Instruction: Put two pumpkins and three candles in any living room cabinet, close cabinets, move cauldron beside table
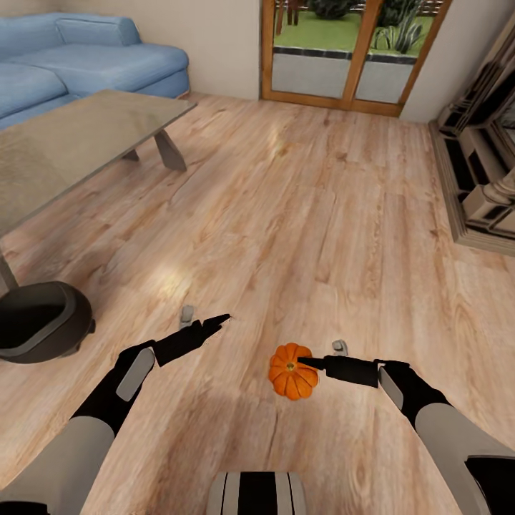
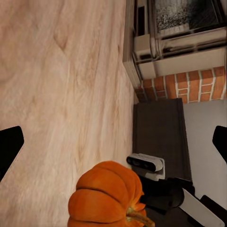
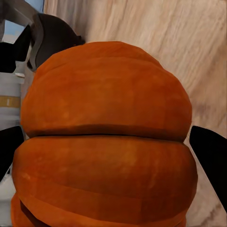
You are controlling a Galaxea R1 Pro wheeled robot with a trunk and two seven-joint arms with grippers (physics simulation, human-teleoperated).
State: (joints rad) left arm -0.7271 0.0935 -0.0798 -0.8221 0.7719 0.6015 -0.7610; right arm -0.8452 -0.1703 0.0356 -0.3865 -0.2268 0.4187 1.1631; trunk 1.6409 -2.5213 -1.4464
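An orange ribbed pumpkin sits between the fingers of my right gripper, which is shut on it above the wood floor. Up close, the pumpkin spans the whole gap, with a black fingertip against each flank. My left gripper hangs open and empty to the pumpkin's left, and its camera sees the pumpkin from the side. The dark round cauldron stands on the floor at far left, beside the table. A dark-brown cabinet shows past the pumpkin. No candles are in view.
A blue sofa stands behind the glass-topped table. A wood-framed glass door is at the back. The ornate fireplace surround lines the right wall. Wood floor stretches wide ahead.
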